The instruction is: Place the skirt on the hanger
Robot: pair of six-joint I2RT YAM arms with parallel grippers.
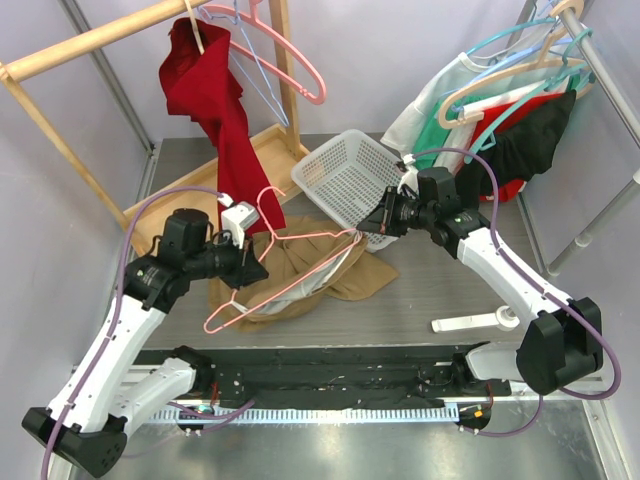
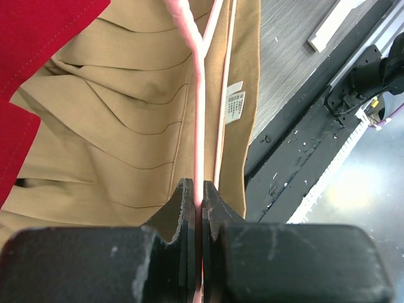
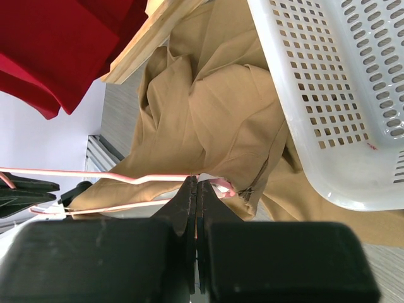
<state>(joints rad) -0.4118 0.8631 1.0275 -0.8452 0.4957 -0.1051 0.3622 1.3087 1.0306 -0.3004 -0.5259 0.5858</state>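
The tan skirt (image 1: 360,280) lies crumpled on the table between the two arms, with a pink wire hanger (image 1: 320,237) across it. My left gripper (image 1: 255,268) is shut on the hanger's wire near the hook. In the left wrist view the wire (image 2: 199,95) runs straight out of the closed left gripper (image 2: 201,189) over pleated skirt cloth (image 2: 126,126). My right gripper (image 1: 372,228) is at the hanger's other end. In the right wrist view the right gripper (image 3: 197,184) is shut on the skirt's (image 3: 214,107) waist edge, beside the hanger's (image 3: 95,172) end.
A white perforated basket (image 1: 345,175) lies tipped just behind the skirt, close to my right gripper. A red garment (image 1: 215,100) hangs from the wooden rack (image 1: 90,40) at the back left. More clothes on hangers (image 1: 510,110) crowd the back right. A white bar (image 1: 475,322) lies at the front right.
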